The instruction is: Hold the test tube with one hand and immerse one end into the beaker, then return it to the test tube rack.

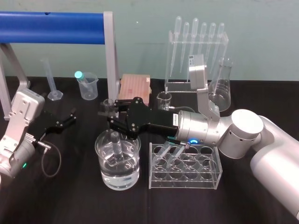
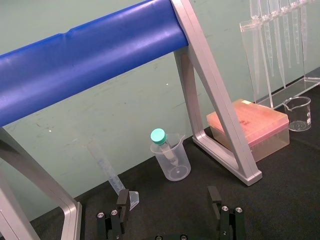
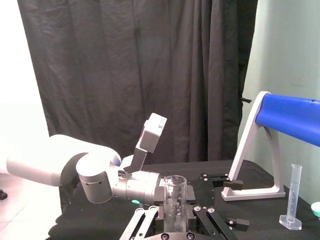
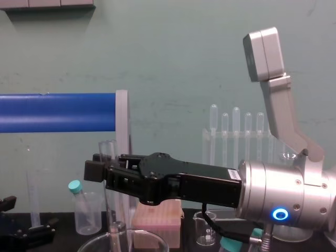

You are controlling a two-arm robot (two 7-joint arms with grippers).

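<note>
Right gripper (image 1: 108, 115): held over the beaker's (image 1: 106, 176) far rim, fingers clamped on the upper part of the test tube (image 1: 115, 142)
Test tube: upright, open top above the fingers, lower end down inside the beaker; whether it reaches the liquid cannot be told
Beaker: stood on the black table, clear liquid seen in its lower part
Rack (image 1: 184, 182): just to the right of the beaker, with two teal-capped tubes (image 1: 170, 149) leaning in its back row; the right arm is stretched across above its far edge
Left gripper (image 1: 70, 119): parked to the left of the beaker and apart from it, fingers spread wide with nothing between them
Blue bar (image 1: 51, 28): raised on a grey frame behind and left of the beaker; one grey leg (image 1: 110, 60) stands close behind the right gripper
Pink box (image 1: 134, 87): behind the beaker, beside the grey leg
Small glass cup (image 1: 164, 100): behind and right of the beaker, partly hidden by the arm
Dropper stand (image 1: 187, 86) and flask (image 1: 222, 91): far right behind the beaker
Plastic cup (image 1: 88, 86): behind and left of the beaker, with a teal-capped tube in it
Measuring cylinder (image 1: 51, 79): farther left of the plastic cup
</note>
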